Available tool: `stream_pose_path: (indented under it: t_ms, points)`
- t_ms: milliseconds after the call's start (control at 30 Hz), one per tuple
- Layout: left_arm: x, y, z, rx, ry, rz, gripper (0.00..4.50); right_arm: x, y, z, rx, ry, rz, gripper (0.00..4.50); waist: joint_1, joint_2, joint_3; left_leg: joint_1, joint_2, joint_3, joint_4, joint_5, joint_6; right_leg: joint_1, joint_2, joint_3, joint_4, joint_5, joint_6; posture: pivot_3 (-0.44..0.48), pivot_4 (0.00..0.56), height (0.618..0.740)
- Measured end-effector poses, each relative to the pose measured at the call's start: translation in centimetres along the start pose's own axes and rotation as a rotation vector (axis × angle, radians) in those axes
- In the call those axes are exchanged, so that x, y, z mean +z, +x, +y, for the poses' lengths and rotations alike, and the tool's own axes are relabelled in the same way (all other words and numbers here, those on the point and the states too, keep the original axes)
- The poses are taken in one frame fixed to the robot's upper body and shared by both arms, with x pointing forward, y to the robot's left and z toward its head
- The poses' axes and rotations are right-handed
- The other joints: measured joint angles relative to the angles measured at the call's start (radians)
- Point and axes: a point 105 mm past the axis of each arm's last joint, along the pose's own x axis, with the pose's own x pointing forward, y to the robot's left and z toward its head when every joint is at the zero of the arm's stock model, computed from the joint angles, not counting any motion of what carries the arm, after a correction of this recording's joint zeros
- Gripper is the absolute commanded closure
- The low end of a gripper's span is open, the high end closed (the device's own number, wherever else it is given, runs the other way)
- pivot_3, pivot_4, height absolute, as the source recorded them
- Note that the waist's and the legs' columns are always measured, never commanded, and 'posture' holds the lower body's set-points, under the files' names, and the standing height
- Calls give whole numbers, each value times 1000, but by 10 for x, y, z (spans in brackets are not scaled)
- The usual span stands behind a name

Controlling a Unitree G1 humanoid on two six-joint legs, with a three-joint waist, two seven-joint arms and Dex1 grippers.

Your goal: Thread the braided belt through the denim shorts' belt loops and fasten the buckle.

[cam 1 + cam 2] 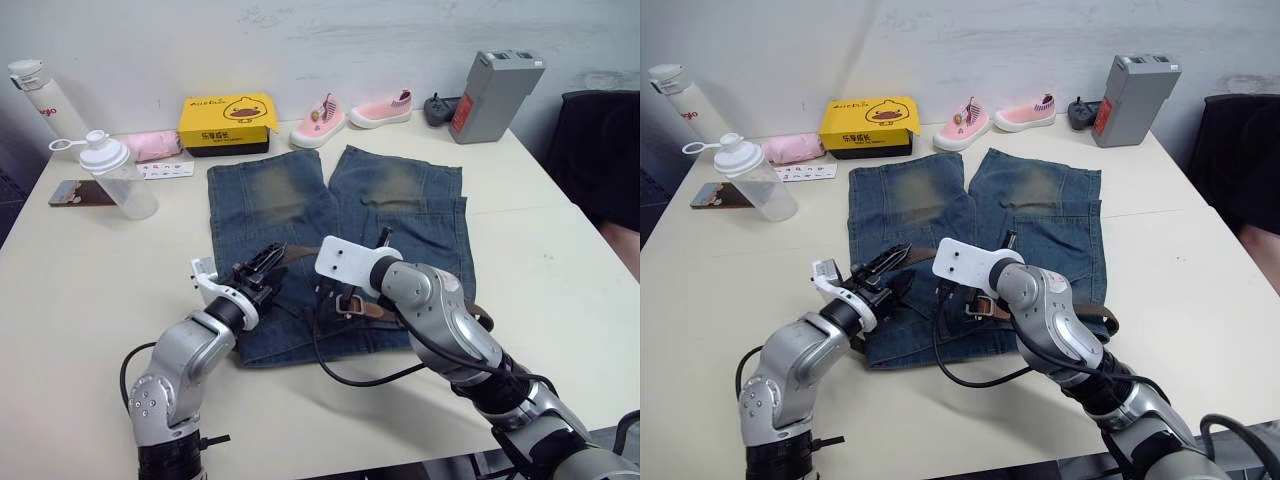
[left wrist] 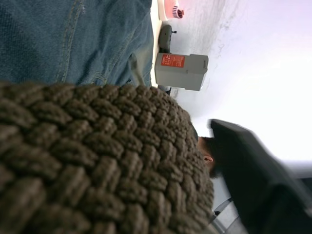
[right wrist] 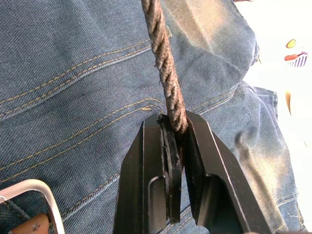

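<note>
Nearest to me, both arms work over the waistband end of the denim shorts (image 1: pixel 335 220). From the right wrist I see my right gripper (image 3: pixel 176 131) with its two fingers pinched onto the edge of the braided belt (image 3: pixel 163 63), the dark-brown weave running up and away from the jaws. My left gripper (image 1: pixel 262 268) sits at the left part of the waistband, the belt's weave pressed close against its wrist camera; those fingers are not yet closed on it.

Readable writing is scarce: red letters on the white bottle (image 1: pixel 45 100) at far left, too cut off to read, and a red label on the grey box (image 1: pixel 493 95) at far right, too small to make out. The yellow box (image 1: pixel 228 122) carries a duck face.

My shorts lie flat mid-table, legs pointing far, yellowish worn patches on both. The buckle (image 1: pixel 348 303) rests on the waistband beside my right wrist.

Bare table (image 1: pixel 560 270) lies open right of the shorts and along the near edge.
</note>
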Motion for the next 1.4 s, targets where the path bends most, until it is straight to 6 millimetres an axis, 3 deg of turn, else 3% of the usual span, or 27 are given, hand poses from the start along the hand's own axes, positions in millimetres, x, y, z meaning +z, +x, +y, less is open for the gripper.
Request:
stream_pose_path:
  t_ms: [133,167,267,500,600,733,933,1100,1400]
  points:
    - [-1,-1,-2,-18,14,12,4269,0,0,0,-2,-3,0,4500,0,0,0,0,0,0,0,0,0,0,0,0,0,0,0,0,150,739]
    - [-1,-2,-2,-25,12,10,4450,0,0,-1,-4,-5,0,4500,0,0,0,0,0,0,0,0,0,0,0,0,0,0,0,0,150,739]
    - [-1,-2,-4,-43,18,16,4450,1,0,-1,-7,-11,-3,4500,0,0,0,0,0,0,0,0,0,0,0,0,-1,0,0,0,150,739]
    - [0,-3,-5,-60,29,21,4500,4,-4,3,7,10,-42,1376,0,0,0,0,0,-1,-1,0,0,0,0,-1,-1,0,0,0,150,739]
    - [3,-18,-2,-66,176,87,4500,-2,-18,5,85,180,-102,24,-2,0,0,-1,1,-1,-2,0,0,-1,1,-1,-1,0,-1,0,150,739]
    - [15,-59,21,8,310,156,4500,-33,-50,-7,166,376,-128,24,-1,3,1,-1,1,0,-5,-1,0,-3,1,0,-3,-1,-2,0,150,739]
    - [21,-85,38,77,322,197,4500,-15,-87,-16,335,530,-367,24,-1,5,2,0,3,-2,-7,-2,1,-4,-1,-1,-3,-3,-6,0,150,739]
    - [24,-86,43,103,308,173,4500,-3,-93,-17,387,590,-458,24,0,5,2,-1,2,-8,-7,-3,2,-5,-3,0,-3,-2,-6,0,150,739]
    - [25,-102,52,151,294,147,4500,-5,-95,-13,417,624,-444,24,-1,6,3,-1,1,-8,-7,-4,2,-5,-3,-1,-5,-3,-8,0,150,739]
